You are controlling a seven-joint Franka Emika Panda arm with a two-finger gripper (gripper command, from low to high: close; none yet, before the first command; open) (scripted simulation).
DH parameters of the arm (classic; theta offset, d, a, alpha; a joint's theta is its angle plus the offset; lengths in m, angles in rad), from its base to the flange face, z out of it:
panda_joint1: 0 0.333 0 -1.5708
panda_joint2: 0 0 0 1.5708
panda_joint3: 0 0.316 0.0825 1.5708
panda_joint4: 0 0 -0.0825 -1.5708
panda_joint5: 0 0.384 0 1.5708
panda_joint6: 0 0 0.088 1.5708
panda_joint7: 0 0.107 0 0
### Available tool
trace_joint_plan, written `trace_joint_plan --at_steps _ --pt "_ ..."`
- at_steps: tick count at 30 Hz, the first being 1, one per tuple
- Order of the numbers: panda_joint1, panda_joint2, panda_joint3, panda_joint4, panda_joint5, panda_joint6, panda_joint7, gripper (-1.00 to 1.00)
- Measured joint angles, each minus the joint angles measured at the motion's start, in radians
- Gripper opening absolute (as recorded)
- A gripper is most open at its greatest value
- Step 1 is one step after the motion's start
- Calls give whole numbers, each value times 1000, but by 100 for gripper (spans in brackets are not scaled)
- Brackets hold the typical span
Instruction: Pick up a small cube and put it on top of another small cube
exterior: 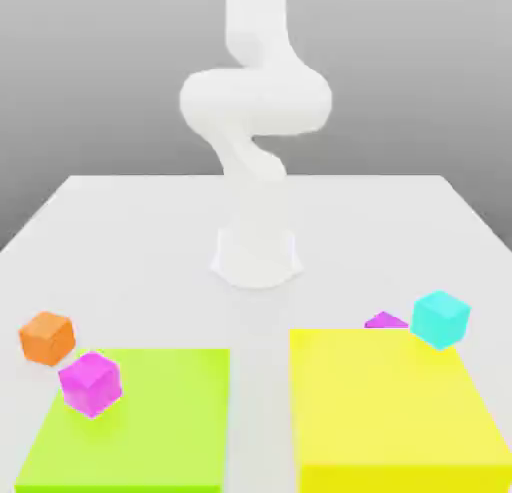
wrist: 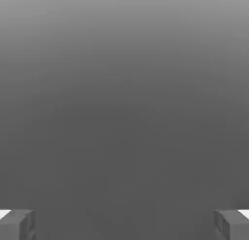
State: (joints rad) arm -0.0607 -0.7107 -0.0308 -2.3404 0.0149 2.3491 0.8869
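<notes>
resting tilted on the green pad's (exterior: 150, 421) corner, the pink cube (exterior: 90, 383) sits just beside the orange cube (exterior: 47, 338) on the table (exterior: 140, 231). the blue cube (exterior: 440, 319) is at the yellow pad's (exterior: 390, 411) far corner. the gripper (wrist: 124, 224) is spread wide, holding nothing.

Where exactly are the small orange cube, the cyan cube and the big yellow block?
Small orange cube (exterior: 47, 337), exterior view, its front face.
Cyan cube (exterior: 440, 319), exterior view, its middle.
Big yellow block (exterior: 385, 401), exterior view, bare top surface.
</notes>
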Motion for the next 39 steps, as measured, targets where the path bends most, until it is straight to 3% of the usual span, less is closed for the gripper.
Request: trace_joint_plan --at_steps 21,23,27,28,35,39 --pt "-519 769 -279 -345 76 424 788 0" --pt "-530 842 -273 -350 117 473 790 0" --pt "-615 987 -165 -326 233 585 713 0" --pt "-639 1019 -135 -320 257 610 695 -100" --pt "-646 1025 -128 -319 257 617 696 -100" --pt "-585 904 -214 -344 149 523 776 -100"
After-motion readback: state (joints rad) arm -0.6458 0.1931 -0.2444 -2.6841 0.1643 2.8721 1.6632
